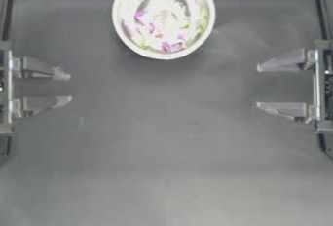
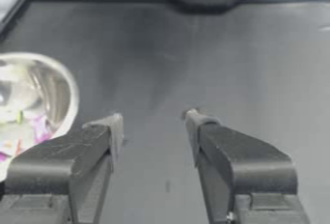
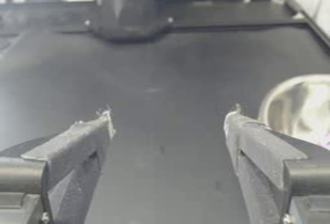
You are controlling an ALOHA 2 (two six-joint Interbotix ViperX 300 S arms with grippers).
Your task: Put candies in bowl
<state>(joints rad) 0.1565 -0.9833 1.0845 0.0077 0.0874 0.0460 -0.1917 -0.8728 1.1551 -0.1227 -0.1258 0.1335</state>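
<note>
Overhead and wrist views of the two-arm workstation. The bowl (image 1: pixel 163 16), a round reflective metal vessel, stands on the dark table (image 1: pixel 166 161) near its far edge, roughly midway between the two arms. Inside it lie the candies (image 1: pixel 158 28), seen as small pink-purple, yellow-green and red patches against the shiny interior; reflections multiply the colours, so single sweets cannot be counted or told apart with certainty. The left tool (image 1: pixel 65 87) is drawn back at the left side of the table, its two jaws spread wide and released, grasping nothing; bare table surface shows between them in the left wrist view, where the bowl (image 2: pixel 38 102) appears off to one side with coloured wrappers (image 2: pixel 40 129) visible within. The right tool (image 1: pixel 260 87) is likewise drawn back at the right side, jaws parted and empty, well apart from the bowl; its wrist view shows the left arm's base (image 3: pixel 129 10) across the table and part of the bowl's rim (image 3: pixel 274 97) beside one jaw. Neither tool touches the bowl.
</note>
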